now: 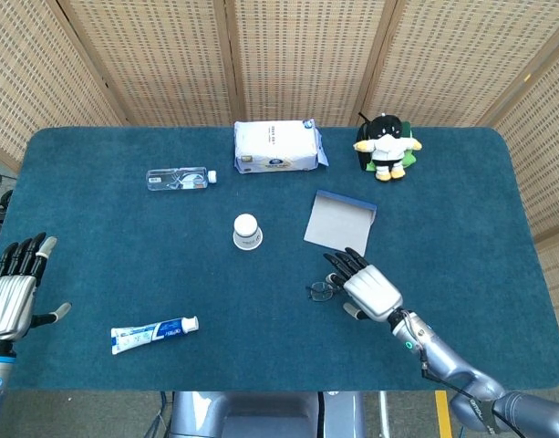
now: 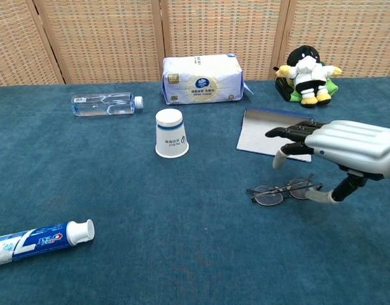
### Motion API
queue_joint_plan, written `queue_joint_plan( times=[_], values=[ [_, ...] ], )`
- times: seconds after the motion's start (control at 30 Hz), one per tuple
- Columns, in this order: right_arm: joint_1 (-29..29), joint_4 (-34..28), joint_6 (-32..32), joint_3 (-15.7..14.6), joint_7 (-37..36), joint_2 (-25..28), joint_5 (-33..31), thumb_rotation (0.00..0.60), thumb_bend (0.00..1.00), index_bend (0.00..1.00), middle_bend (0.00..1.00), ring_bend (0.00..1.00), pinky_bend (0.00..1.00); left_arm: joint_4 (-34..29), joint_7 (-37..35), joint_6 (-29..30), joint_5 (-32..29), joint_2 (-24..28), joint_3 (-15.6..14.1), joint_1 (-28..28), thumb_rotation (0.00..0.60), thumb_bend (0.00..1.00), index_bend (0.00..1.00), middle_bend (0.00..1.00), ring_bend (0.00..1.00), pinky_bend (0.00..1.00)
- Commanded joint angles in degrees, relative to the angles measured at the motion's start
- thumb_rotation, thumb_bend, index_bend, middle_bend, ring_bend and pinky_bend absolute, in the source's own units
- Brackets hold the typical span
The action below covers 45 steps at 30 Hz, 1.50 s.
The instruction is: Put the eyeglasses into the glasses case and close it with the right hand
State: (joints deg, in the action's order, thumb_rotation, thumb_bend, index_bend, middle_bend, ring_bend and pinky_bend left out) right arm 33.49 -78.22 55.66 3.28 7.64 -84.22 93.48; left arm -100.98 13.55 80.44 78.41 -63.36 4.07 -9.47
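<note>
On the blue bench [image 1: 97, 210], one open glasses case [image 1: 341, 223] lies flat, grey inside with a blue rim. One pair of thin-framed eyeglasses [image 2: 282, 191] lies at its 6 o'clock, under the right robot hand [image 1: 366, 285], which hovers there with fingers spread, holding nothing. Only the head view shows the left robot hand [image 1: 13, 294], spread wide.

Colours on the teal-blue table [image 1: 124, 265]

White paper cup [image 2: 172, 133] with a blue band; blue-and-white toothpaste tube [image 1: 154, 334]; grey glasses case [image 2: 274, 134] edged blue; black, white and yellow plush toy [image 1: 386, 147]; silver hand [image 2: 347, 147], black fingers [image 2: 290, 133].
</note>
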Motion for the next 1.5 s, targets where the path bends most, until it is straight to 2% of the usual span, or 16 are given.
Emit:
queue_joint_plan(
  times=[0.03, 0.7, 1.5],
  values=[
    [0.79, 1.35, -1.55, 0.25, 2.09, -1.37, -1.68, 0.6, 0.41, 0.28, 0.0, 0.0, 0.0, -0.03, -0.13, -0.09, -0.13, 0.1, 0.03, -0.01, 0.6, 0.0, 0.0, 0.0, 0.0, 0.0],
    [2.75, 7.05, -2.51, -0.52, 4.3, -5.54, -4.4, 0.6, 0.44, 0.41, 0.0, 0.0, 0.0, -0.18, 0.0, -0.76, -0.53, 0.18, -0.07, -0.27, 0.6, 0.0, 0.0, 0.0, 0.0, 0.0],
    [3.68, 12.92, -1.14, -1.21, 2.28, -9.65, -5.28, 0.6, 0.47, 0.63, 0.0, 0.0, 0.0, -0.37, -0.14, -1.44, -1.3, 0.4, -0.05, -0.51, 0.6, 0.0, 0.0, 0.0, 0.0, 0.0]
  ],
)
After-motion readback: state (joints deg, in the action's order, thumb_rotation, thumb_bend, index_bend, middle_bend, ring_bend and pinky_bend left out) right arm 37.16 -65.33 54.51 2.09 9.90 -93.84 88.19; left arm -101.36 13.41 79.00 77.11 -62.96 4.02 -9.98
